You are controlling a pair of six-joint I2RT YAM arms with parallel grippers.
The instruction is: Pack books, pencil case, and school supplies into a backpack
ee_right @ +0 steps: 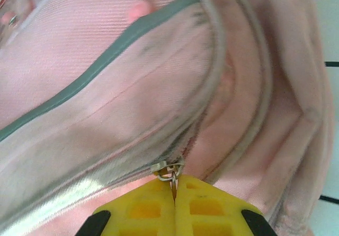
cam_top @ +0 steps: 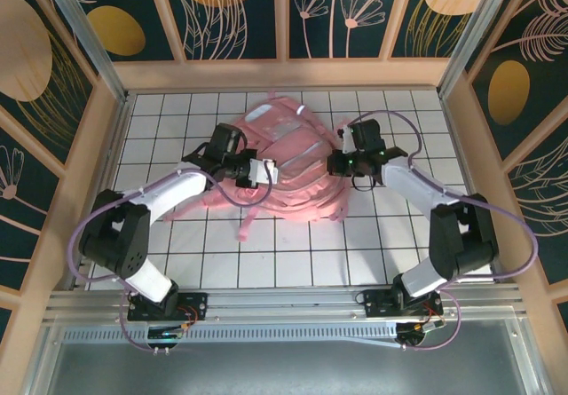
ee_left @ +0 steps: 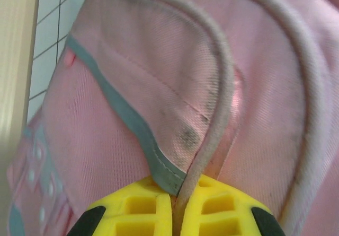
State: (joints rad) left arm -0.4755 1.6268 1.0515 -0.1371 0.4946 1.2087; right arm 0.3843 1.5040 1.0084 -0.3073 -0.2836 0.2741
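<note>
The large light-pink backpack (cam_top: 288, 160) lies on the tiled table between my two arms. My left gripper (cam_top: 263, 172) is at its left side, and in the left wrist view its yellow fingers (ee_left: 177, 207) are shut on a piped grey-pink edge of the backpack (ee_left: 212, 135). My right gripper (cam_top: 335, 163) is at the backpack's right side. In the right wrist view my right gripper (ee_right: 174, 193) is shut on the metal zipper pull (ee_right: 170, 172) of the backpack (ee_right: 106, 103). The book, pencil case and supplies are out of view.
White gridded tabletop (cam_top: 293, 253) surrounds the backpack, with wooden walls (cam_top: 89, 173) left, right and at the back. Loose pink straps (cam_top: 253, 222) trail toward the near side.
</note>
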